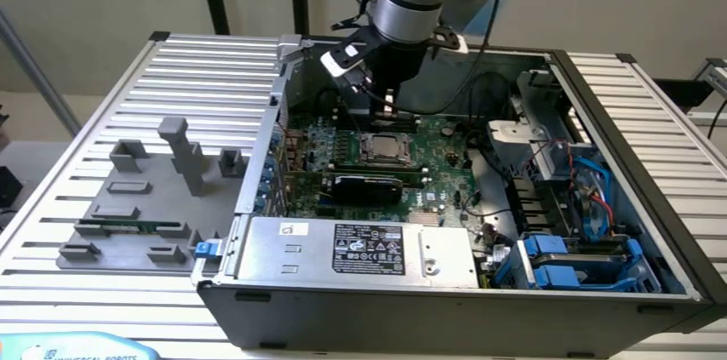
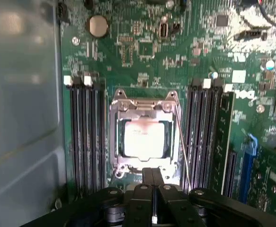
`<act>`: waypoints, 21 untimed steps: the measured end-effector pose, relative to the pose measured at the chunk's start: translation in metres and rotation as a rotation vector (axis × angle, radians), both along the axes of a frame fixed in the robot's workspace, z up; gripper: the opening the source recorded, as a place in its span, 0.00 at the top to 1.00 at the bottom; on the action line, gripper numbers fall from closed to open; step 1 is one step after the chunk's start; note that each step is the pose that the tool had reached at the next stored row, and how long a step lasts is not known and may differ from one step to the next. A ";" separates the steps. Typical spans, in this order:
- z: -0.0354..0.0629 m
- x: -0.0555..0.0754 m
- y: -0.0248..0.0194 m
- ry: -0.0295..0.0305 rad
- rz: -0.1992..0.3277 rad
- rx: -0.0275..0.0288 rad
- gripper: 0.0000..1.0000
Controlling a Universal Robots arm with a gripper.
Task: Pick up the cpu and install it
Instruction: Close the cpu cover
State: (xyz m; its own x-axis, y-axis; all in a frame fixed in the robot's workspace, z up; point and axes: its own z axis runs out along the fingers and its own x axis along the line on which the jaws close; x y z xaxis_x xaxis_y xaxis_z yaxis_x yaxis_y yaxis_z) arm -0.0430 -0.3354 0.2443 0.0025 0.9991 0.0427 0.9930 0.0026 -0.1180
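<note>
- While you read the exterior view, note that the gripper (image 1: pixel 384 109) hangs inside the open computer case (image 1: pixel 455 309), low over the motherboard (image 1: pixel 449 174). The arm reaches in over the case's far wall, probably to stay clear of the cables and drive bays along the edge at the exterior view's right.
- The cpu (image 1: pixel 384 146) lies flat in its socket near the middle of the board, just below the fingertips and apart from them.
- Beside the case, grey fixture blocks (image 1: pixel 125 207) stand on the slatted table (image 1: pixel 68 156).
- Turning to the wrist view, you see the gripper (image 2: pixel 153 172) with its fingers pressed together and nothing between them.
- The cpu (image 2: pixel 144 138) sits square inside the metal socket frame (image 2: pixel 116 111), silver top up, between the two banks of memory slots (image 2: pixel 86 132). It looks seated, which would explain the empty grip.
</note>
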 end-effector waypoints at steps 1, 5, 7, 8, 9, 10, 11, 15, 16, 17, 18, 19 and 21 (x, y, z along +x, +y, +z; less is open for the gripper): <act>-0.0003 -0.004 0.0000 0.0001 0.000 0.0001 0.89; -0.0012 -0.023 0.0001 0.0002 0.000 0.0001 0.89; -0.0014 -0.032 0.0000 0.0002 0.000 0.0001 0.89; -0.0015 -0.036 0.0001 0.0002 0.000 0.0001 0.89; -0.0015 -0.041 0.0002 0.0004 0.000 0.0000 0.89; -0.0015 -0.045 0.0003 0.0004 0.000 0.0004 0.89; -0.0015 -0.048 0.0003 0.0003 -0.003 0.0019 0.89; -0.0006 -0.052 0.0003 0.0004 -0.029 0.0082 0.89; -0.0004 -0.052 0.0003 0.0003 -0.040 0.0091 0.89; -0.0002 -0.052 0.0003 0.0001 -0.052 0.0096 0.89; -0.0001 -0.052 0.0003 0.0000 -0.066 0.0100 0.89; 0.0000 -0.052 0.0003 0.0000 -0.081 0.0101 0.89; 0.0001 -0.052 0.0003 0.0000 -0.112 0.0098 0.89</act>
State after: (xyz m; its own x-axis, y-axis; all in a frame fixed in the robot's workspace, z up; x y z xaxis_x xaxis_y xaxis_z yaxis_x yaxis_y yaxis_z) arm -0.0954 -0.3350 0.2444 0.1136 0.9921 0.0525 0.9872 -0.1068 -0.1185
